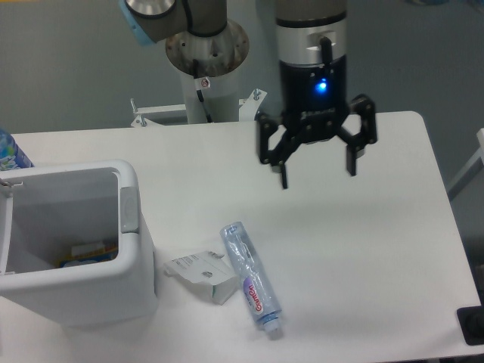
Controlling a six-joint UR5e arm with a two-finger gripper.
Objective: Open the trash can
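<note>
Hanging clear, with the bin's top already open.
We saw the trash can [72,249] at the table's [378,249] left edge; our gripper [316,155], jaws spread and empty, risked clipping the toothpaste tube [252,280] if it descended.

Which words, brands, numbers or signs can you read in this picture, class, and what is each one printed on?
No text can be read for certain.
Toothpaste tube: a red brand mark near the cap, too blurred to read.
Small cardboard box: dark print on the flap, too small to read.
Packet inside the open trash can: colours only, no legible words.
Blue item at the left edge: print too blurred.
Claw: only a blue light, no lettering.
</note>
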